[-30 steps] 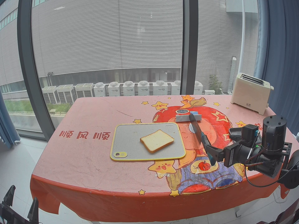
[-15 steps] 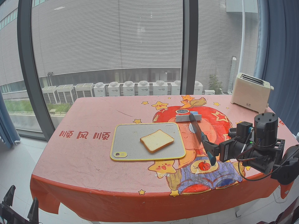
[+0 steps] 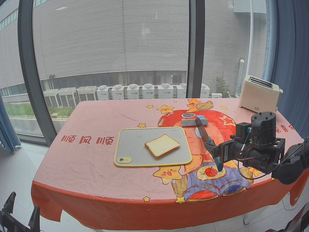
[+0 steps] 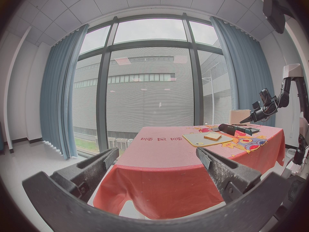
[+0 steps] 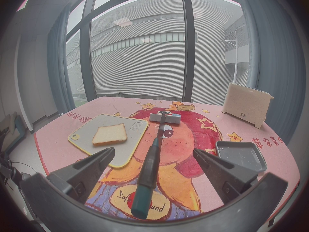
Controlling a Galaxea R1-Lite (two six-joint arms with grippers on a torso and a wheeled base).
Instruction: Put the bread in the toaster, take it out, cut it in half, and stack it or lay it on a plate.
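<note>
Right wrist view: grey tray (image 5: 240, 155) near knife (image 5: 152, 161); left jaws, right jaws released, empty.

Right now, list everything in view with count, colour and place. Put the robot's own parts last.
bread: one slice, pale with tan crust, flat on the cutting board
cutting board: one, grey with yellow rim, mid-table
knife: one, dark blade, teal handle, right of the board, tip at the block
block: one, grey and blue, beyond the board's far right corner
toaster: one, cream, far right corner
tray: one, grey, right side of the table
table: one, orange-pink cartoon cloth
right claw: open, over the knife handle
left claw: open, low, off the table's near left corner
</note>
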